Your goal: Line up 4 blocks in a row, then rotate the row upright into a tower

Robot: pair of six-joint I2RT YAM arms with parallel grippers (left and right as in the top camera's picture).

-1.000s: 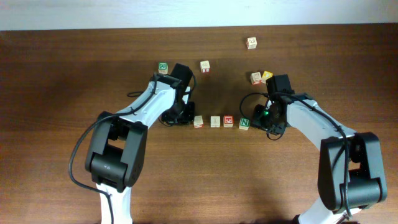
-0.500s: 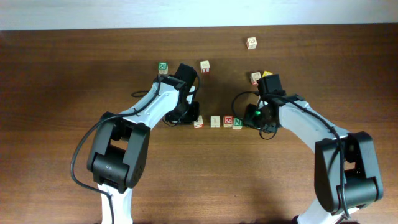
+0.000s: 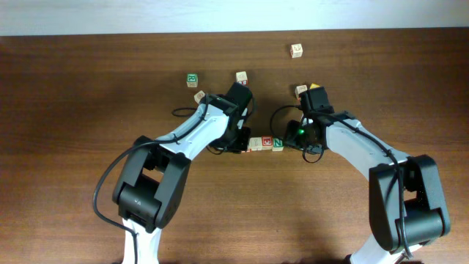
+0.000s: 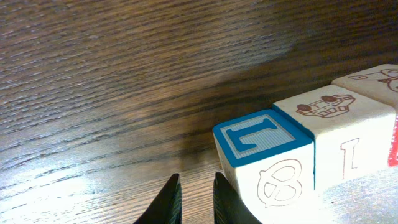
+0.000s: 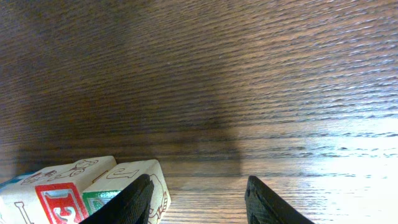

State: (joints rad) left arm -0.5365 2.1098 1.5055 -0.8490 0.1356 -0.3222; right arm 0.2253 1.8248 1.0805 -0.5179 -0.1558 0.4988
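Overhead, we see the blocks [image 3: 264, 144] in a touching row, left gripper [image 4: 194, 196] barely parted at its left end, right gripper [image 5: 198, 199] spread at its right end, both empty. We judge the pushing together nearly done; next, both grippers draw back.

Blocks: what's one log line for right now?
blocks: touching row | left gripper: narrowly open, empty | right gripper: open, empty

Four blocks [image 3: 261, 144] lie flat in a touching row at the table [image 3: 73, 183] centre: green-N block [image 3: 278, 144], red block [image 3: 267, 142], pale block [image 3: 254, 144], last partly hidden.
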